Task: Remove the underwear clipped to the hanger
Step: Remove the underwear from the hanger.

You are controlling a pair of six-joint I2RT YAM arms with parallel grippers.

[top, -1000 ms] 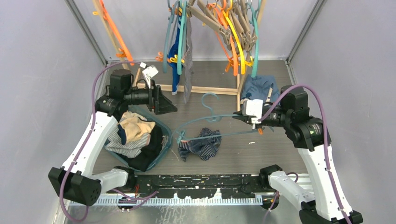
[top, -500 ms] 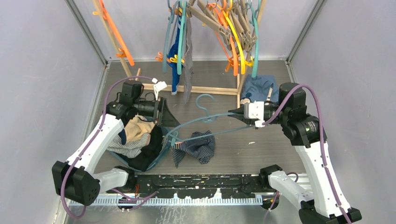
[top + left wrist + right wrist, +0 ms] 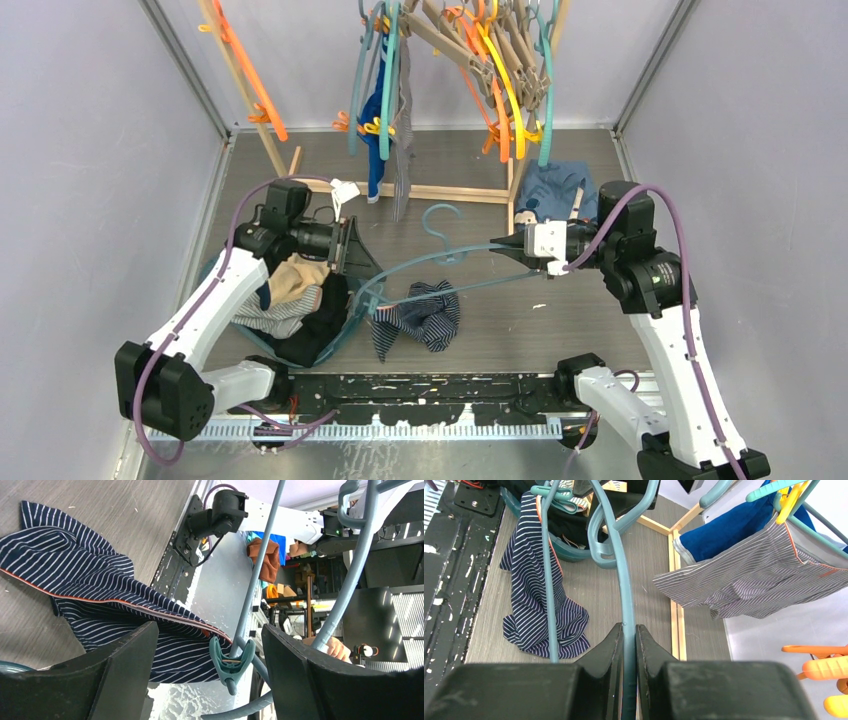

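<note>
We find the navy pinstriped underwear [image 3: 425, 318] sagging onto the table [image 3: 560, 330], folds hiding its far edge, hanging from one clip of the teal hanger [image 3: 622, 580]. The left gripper [image 3: 209, 630] has fingers spread around the clip [image 3: 229, 662]; the right gripper [image 3: 626, 632] pinches the hanger.

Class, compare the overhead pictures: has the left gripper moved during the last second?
Yes. The left gripper has shifted away from the wooden rack base, towards the bottom of the view and slightly rightward.

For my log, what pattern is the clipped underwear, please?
Underwear: navy, white pinstripes; left wrist view.
</note>
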